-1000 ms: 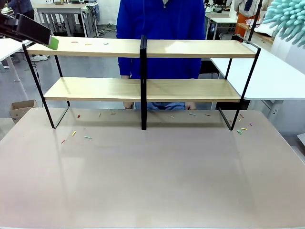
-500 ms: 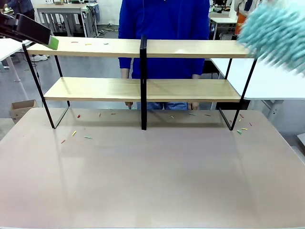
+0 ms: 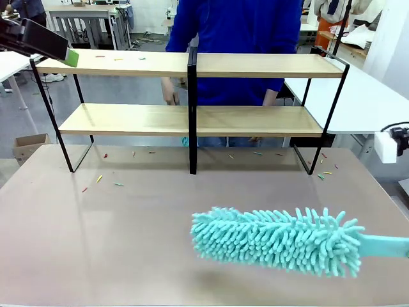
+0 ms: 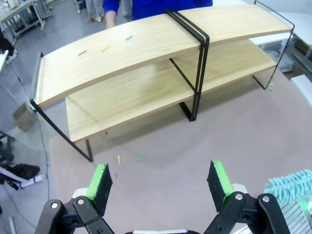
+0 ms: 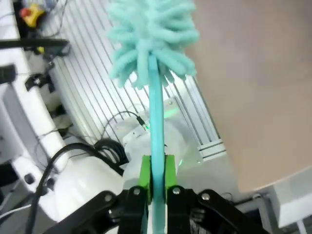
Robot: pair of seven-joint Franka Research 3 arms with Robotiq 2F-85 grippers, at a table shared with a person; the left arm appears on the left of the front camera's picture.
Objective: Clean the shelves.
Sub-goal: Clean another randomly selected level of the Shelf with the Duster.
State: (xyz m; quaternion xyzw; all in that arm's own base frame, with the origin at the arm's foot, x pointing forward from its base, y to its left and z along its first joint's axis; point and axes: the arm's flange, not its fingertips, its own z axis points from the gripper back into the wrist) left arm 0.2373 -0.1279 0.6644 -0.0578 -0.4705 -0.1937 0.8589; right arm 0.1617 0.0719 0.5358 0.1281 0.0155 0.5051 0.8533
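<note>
The shelves (image 3: pixel 255 65) stand across the far half of the table, two light-wood boards in a black frame with a centre post (image 3: pixel 192 115). Small coloured bits (image 3: pixel 118 59) lie on the left of the top board (image 4: pixel 146 48). A teal fluffy duster (image 3: pixel 275 240) hangs low over the table's front right, its handle (image 3: pixel 390 245) running off the right edge. My right gripper (image 5: pixel 157 175) is shut on that handle, with the duster head (image 5: pixel 148 34) beyond it. My left gripper (image 4: pixel 160 179) is open and holds nothing, high by the top board's left end (image 3: pixel 69 57).
A person in blue (image 3: pixel 236 38) stands behind the shelves, one hand (image 3: pixel 169 93) between the boards. More coloured bits (image 3: pixel 99 179) lie on the beige table (image 3: pixel 128 256) at both shelf feet (image 3: pixel 326 173). A white table (image 3: pixel 358 96) stands at the right.
The duster swung down from the upper right to low over the table's front right. The person shifted right and lifted a hand. My left gripper stayed put.
</note>
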